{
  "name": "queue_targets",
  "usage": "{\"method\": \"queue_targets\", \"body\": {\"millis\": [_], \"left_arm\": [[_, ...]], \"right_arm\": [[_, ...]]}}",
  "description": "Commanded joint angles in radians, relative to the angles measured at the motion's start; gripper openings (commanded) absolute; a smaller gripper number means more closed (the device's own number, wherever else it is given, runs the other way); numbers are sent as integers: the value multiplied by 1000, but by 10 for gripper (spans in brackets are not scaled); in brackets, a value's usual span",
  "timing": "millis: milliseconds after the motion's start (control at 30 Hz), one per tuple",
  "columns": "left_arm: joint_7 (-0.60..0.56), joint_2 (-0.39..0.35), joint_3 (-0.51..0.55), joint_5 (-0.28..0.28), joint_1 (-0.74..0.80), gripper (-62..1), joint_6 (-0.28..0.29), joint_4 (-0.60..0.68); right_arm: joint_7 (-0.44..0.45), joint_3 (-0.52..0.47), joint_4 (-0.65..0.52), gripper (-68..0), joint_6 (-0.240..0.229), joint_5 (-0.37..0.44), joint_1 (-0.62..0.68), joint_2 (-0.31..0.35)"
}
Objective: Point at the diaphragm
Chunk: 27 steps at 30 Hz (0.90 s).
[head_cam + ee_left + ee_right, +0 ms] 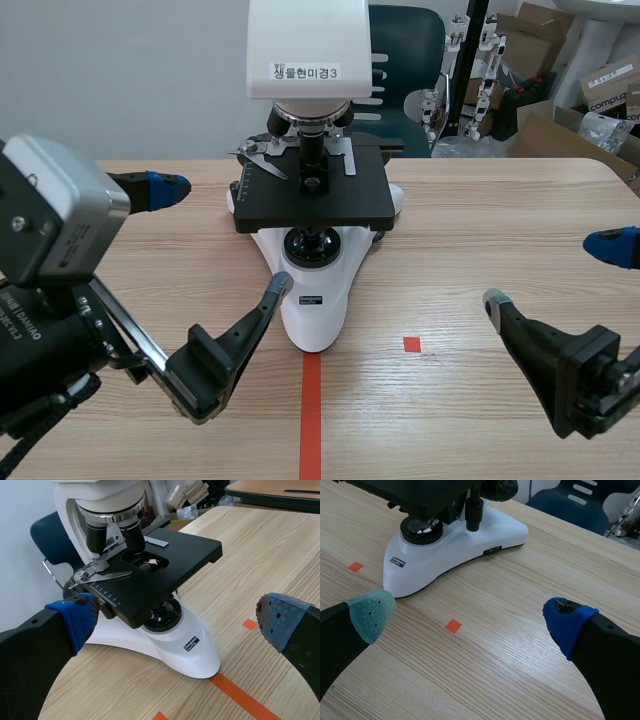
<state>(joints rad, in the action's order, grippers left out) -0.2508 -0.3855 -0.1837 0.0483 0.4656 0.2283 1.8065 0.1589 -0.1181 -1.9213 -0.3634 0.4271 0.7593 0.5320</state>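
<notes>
A white microscope with a black stage stands at the table's middle. Under the stage sits a black round part with a lens, where the diaphragm is; it also shows in the left wrist view and the right wrist view. My left gripper is open, left of the microscope's base, with its fingers spread apart. My right gripper is open at the right, apart from the microscope and well above the bare wood.
A blue chair stands behind the table. Cardboard boxes and clutter fill the back right. An orange-red tape line and a small square mark the wood in front of the microscope.
</notes>
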Motion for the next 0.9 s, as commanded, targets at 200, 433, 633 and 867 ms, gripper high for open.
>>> {"method": "queue_targets", "body": {"millis": [200, 433, 633, 867], "left_arm": [[-14, -3, 1, -30, -3, 14, -5, 8], [-14, -3, 1, -115, -3, 14, -5, 8], [-14, -3, 1, -138, -3, 14, -5, 8], [-14, -3, 1, -138, -3, 14, -5, 8]], "right_arm": [[16, -5, -10, 4, -1, 4, -11, 5], [16, -5, -10, 4, -1, 4, -11, 5], [16, -5, -10, 4, -1, 4, -11, 5], [16, -5, -10, 4, -1, 4, -11, 5]]}}
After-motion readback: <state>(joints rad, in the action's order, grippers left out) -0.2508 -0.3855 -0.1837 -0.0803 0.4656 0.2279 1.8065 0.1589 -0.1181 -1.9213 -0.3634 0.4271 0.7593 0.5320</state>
